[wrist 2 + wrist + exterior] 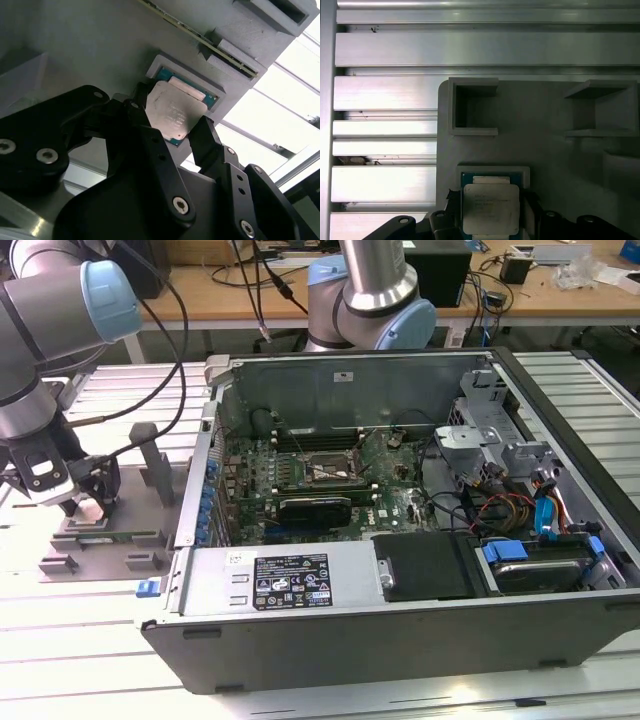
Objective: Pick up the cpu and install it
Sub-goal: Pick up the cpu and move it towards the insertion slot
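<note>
The cpu (pixel 172 112) is being gripped at its recessed pocket in the grey tray (pixel 75 50), which is being carried on the slatted worktop (pixel 385 50), right beside the open computer case (pixel 420 640). The fingers (pixel 145 130) of the gripper (pixel 171 120) are being pressed, narrowly set, against two opposite edges of the chip. The chip is not clear of the pocket. A risk is being judged: with only thin edges being clamped, the chip could tilt, snag a corner on the pocket wall, or slip free.
</note>
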You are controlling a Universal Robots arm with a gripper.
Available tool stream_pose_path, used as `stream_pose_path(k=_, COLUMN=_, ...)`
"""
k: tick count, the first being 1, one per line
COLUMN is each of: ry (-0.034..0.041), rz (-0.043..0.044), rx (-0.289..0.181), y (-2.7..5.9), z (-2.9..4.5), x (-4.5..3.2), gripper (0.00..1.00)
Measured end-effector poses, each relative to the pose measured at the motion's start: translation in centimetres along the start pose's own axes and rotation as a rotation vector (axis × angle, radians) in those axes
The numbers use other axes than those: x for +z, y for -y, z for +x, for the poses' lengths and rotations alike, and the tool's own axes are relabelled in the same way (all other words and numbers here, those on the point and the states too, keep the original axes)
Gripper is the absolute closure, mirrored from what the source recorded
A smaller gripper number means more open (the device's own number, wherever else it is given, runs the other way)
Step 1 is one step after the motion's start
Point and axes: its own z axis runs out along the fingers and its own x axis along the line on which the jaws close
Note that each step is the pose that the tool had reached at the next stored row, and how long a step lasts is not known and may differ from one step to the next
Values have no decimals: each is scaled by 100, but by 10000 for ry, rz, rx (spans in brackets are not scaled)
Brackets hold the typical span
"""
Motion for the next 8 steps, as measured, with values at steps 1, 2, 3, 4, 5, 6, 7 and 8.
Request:
stream_pose_path(k=1, ry=0, rz=0, rx=1, y=-1, z=0, x=0, gripper=40)
stream_pose_path(k=2, ry=0, rz=0, rx=1, y=-2, z=0, x=0, gripper=40)
stream_pose_path(k=3, ry=0, rz=0, rx=1, y=-3, z=0, x=0, gripper=40)
stream_pose_path(k=4, ry=0, rz=0, rx=1, y=-3, z=0, x=0, gripper=40)
stream_pose_path(k=5, ry=-1, rz=0, rx=1, y=-4, z=0, x=-1, gripper=40)
stream_pose_path(k=6, ry=1, rz=-1, rx=2, y=-4, z=-1, x=-6, gripper=40)
stream_pose_path(k=7, ry=1, rz=-1, rx=1, y=-5, z=-1, x=-8, gripper=40)
stream_pose_path(k=8, ry=2, rz=-2, rx=1, y=-4, z=0, x=-8, gripper=40)
